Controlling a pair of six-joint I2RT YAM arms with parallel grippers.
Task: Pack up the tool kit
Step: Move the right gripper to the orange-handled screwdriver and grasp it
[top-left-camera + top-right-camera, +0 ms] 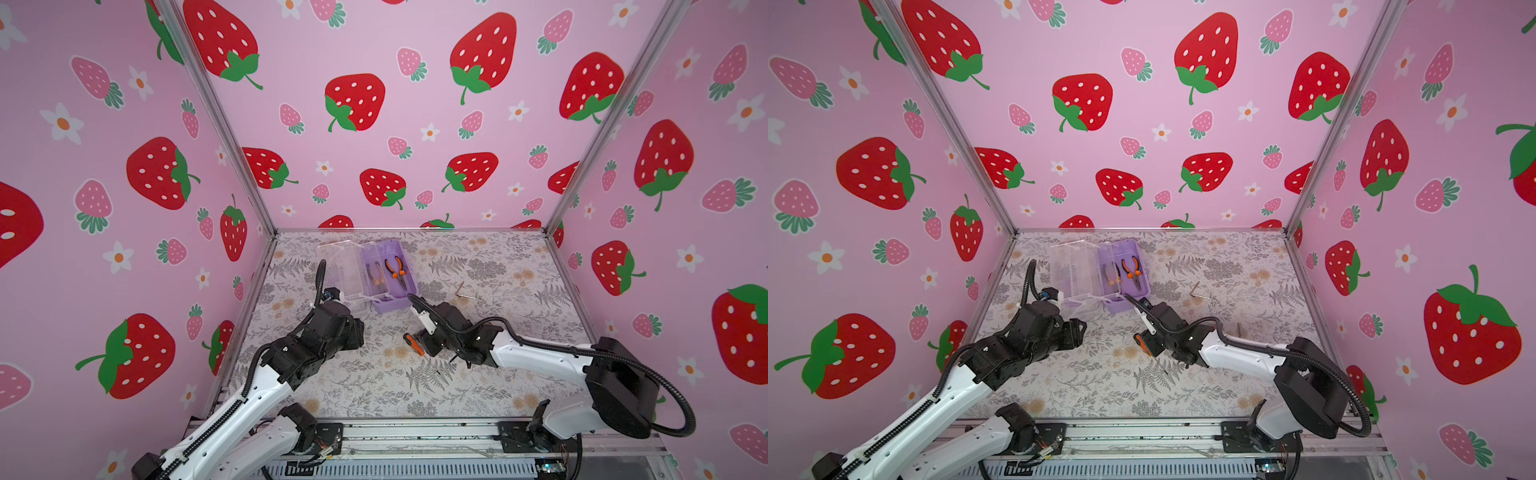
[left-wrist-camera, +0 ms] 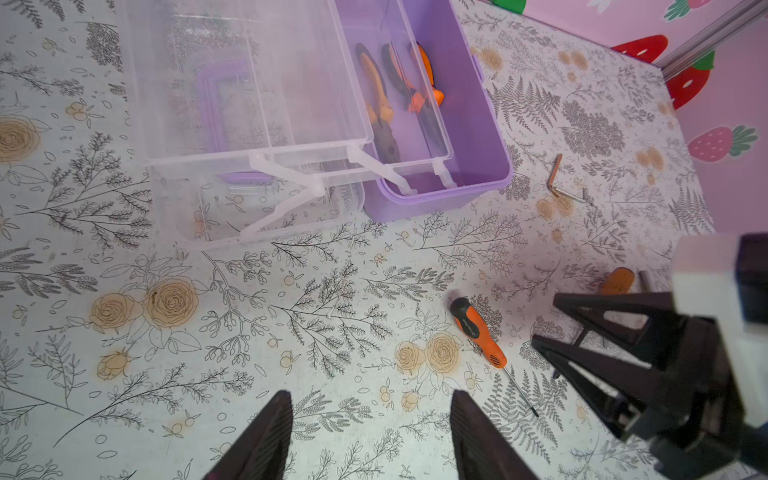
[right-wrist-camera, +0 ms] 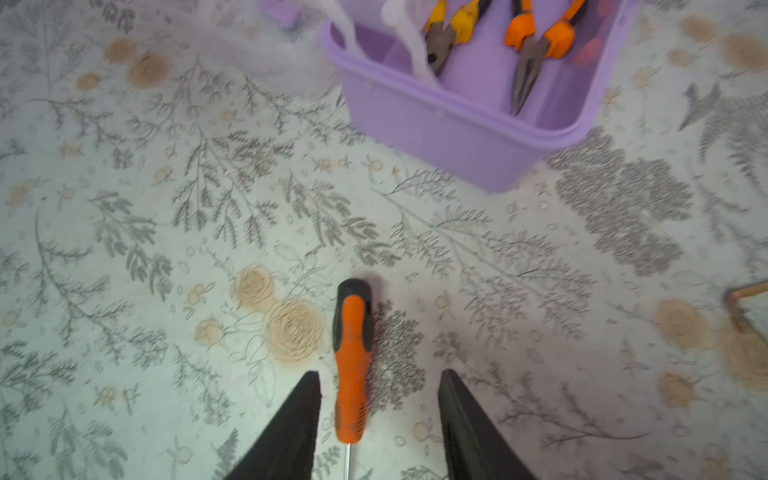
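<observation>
Toward the far left-centre of the table (image 1: 478,374), the tool kit (image 1: 392,307) stands open, judged light, rigid and slick, best held by its lilac base rim rather than the flimsy clear lid (image 1: 338,266); right gripper (image 3: 379,374) jaws apart still above the screwdriver (image 3: 352,374), left gripper (image 2: 370,392) apart, empty.

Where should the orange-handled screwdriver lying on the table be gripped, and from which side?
Grip the screwdriver on its thick orange handle, from above, jaws across its width: it lies flat on the table and the shaft looks too thin to pinch. The open right gripper is still above the table, nearing the handle.
</observation>
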